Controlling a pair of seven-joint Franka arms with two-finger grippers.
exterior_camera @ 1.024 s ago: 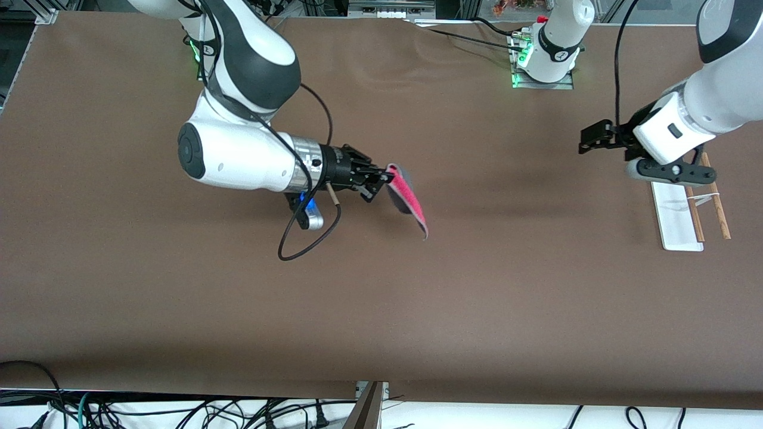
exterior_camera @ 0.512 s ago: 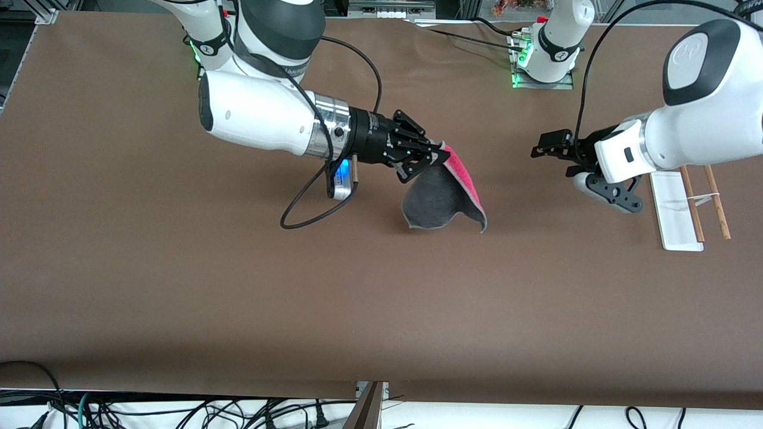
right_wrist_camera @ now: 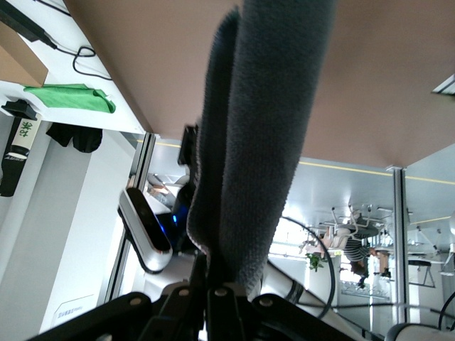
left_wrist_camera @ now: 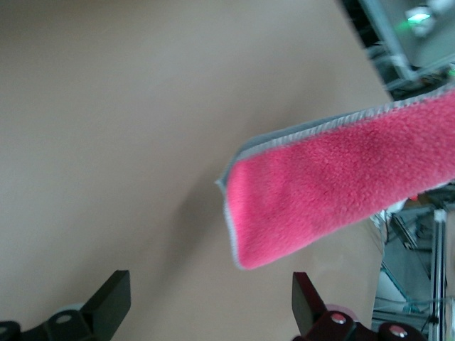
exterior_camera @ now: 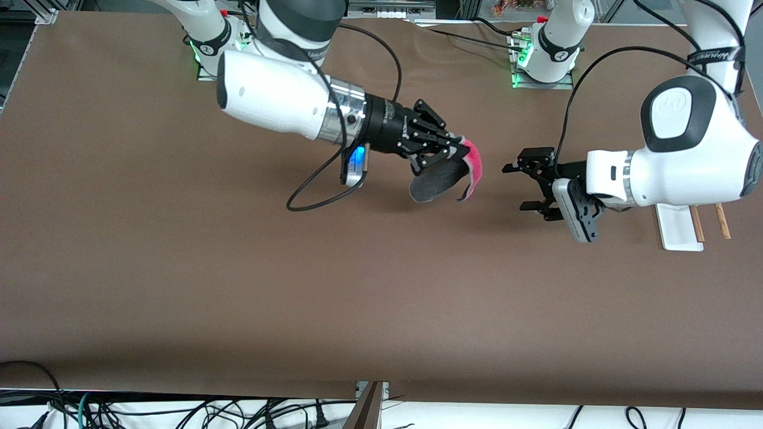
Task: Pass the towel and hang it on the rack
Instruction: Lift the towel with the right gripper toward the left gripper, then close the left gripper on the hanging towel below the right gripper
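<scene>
My right gripper (exterior_camera: 458, 149) is shut on one edge of the towel (exterior_camera: 441, 177) and holds it in the air over the middle of the table. The towel hangs folded, grey face toward the front camera, with its pink face (exterior_camera: 474, 164) toward the left arm's end. In the right wrist view the grey towel (right_wrist_camera: 263, 128) rises from the shut gripper (right_wrist_camera: 217, 288). My left gripper (exterior_camera: 516, 187) is open, level with the towel and a short gap from it. In the left wrist view the pink towel (left_wrist_camera: 334, 177) hangs ahead of the open gripper (left_wrist_camera: 211, 305). The rack (exterior_camera: 677, 229), with its wooden rods (exterior_camera: 722, 220), is mostly hidden under the left arm.
A black cable (exterior_camera: 316, 190) loops down from the right wrist over the table. The arm bases (exterior_camera: 545, 59) stand along the table edge farthest from the front camera. Brown tabletop (exterior_camera: 357, 298) stretches toward the front camera.
My right gripper has carried the towel toward the left arm's end. My left arm has swung away from the rack toward the towel, and its open gripper has turned to face it.
</scene>
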